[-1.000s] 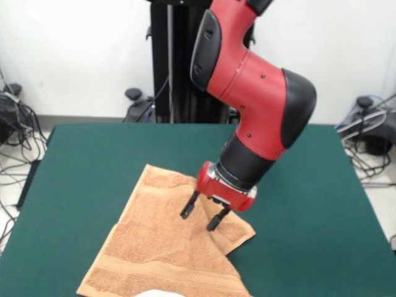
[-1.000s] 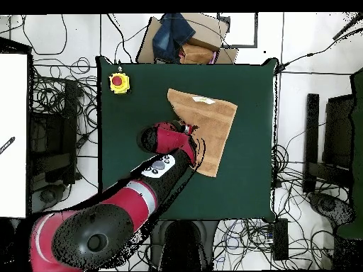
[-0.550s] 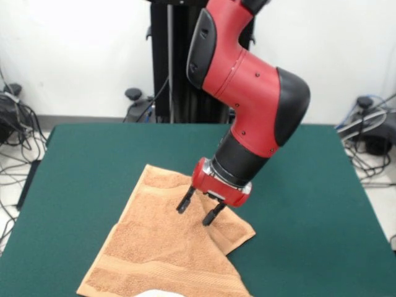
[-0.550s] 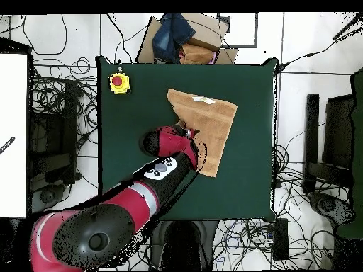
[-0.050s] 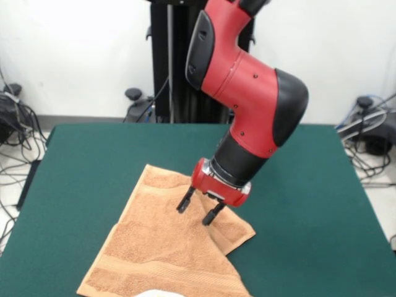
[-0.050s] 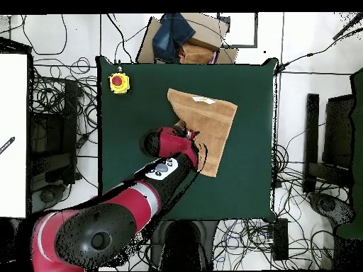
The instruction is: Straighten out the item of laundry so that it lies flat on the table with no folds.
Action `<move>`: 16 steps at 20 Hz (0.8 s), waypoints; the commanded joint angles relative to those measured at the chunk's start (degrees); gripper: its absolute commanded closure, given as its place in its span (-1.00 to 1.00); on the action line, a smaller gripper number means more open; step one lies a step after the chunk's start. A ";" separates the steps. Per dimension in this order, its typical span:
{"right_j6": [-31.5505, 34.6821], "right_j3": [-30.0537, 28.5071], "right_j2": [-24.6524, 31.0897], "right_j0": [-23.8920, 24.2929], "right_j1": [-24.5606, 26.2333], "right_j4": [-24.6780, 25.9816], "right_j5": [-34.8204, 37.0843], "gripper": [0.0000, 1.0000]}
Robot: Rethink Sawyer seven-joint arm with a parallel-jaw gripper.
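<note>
**Q:** Where are you, and where is the towel?

**A:** My end effector (image 5: 197, 211) hangs over the towel (image 5: 161, 247) with its fingers (image 5: 184, 203) spread apart and nothing between them. From the front I judge the tips just above the cloth, though I cannot tell whether they touch it. The towel lies on the table (image 5: 93, 161), angled to the edges, with one corner doubled over the rest. The slanted edge of that flap runs from beneath me toward the front.

**Q:** What worries you?

**A:** Mostly pinching too deep. If I close on both layers at the fold, I drag the whole towel and the flap stays folded. I need only the top layer, near its free corner.

**Q:** Anything else?

**A:** Terry cloth is soft and slack, so a shallow pinch may slip out halfway through the pull and leave a new wrinkle. Pulling the wrong way would roll the flap further over. The towel may also slide on the felt-like top.

**Q:** The yellow box?

**A:** The button box (image 6: 119, 83) sits well apart, near a table corner in the overhead view.
</note>
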State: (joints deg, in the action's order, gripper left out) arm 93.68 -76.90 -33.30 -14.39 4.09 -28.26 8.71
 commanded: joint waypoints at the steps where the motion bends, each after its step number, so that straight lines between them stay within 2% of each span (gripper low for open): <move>1: 10.94 -1.16 9.70 0.72 2.36 1.40 -3.01 -1.00; 5: 12.85 1.50 5.61 -2.34 4.93 -1.27 -0.10 -1.00; 16: 14.79 2.53 4.10 -4.42 6.45 -3.41 0.50 -1.00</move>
State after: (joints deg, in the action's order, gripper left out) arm 93.68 -76.67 -33.32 -17.78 7.42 -28.58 8.25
